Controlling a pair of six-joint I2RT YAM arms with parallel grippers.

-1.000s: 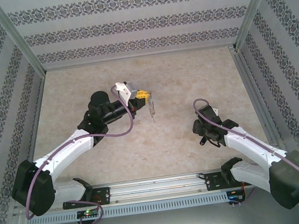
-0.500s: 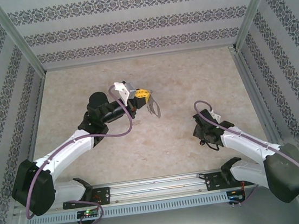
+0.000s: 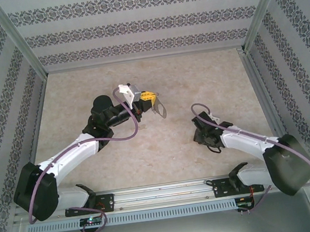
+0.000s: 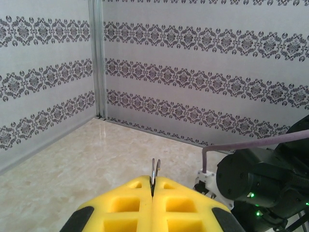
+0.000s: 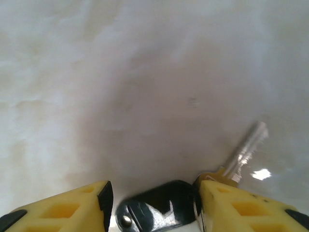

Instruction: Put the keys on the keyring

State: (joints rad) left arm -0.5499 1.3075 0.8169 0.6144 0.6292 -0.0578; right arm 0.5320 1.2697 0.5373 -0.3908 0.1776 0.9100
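Observation:
My left gripper (image 3: 152, 100) is raised over the middle-left of the table, shut on the keyring (image 3: 160, 111), a thin silvery loop sticking out to its right. In the left wrist view the keyring (image 4: 155, 168) pokes up edge-on from between the closed yellow pads (image 4: 130, 205). My right gripper (image 3: 198, 136) is down at the table surface at centre-right. Its wrist view shows the key (image 5: 159, 210) lying flat: the black head sits between the parted fingers (image 5: 82, 203) and the silver blade (image 5: 247, 146) points up and to the right. The right finger touches the head, while the left one stands off it.
Patterned walls (image 3: 144, 27) with aluminium posts (image 3: 18, 42) close the table on three sides. A metal rail (image 3: 164, 194) with the arm bases runs along the near edge. Purple cables (image 3: 126, 132) loop off both arms. In the left wrist view, the right arm (image 4: 265, 183) sits at lower right.
The left gripper has held still, with the keyring jutting out to the right. The right gripper has slid a little to the left along the table.

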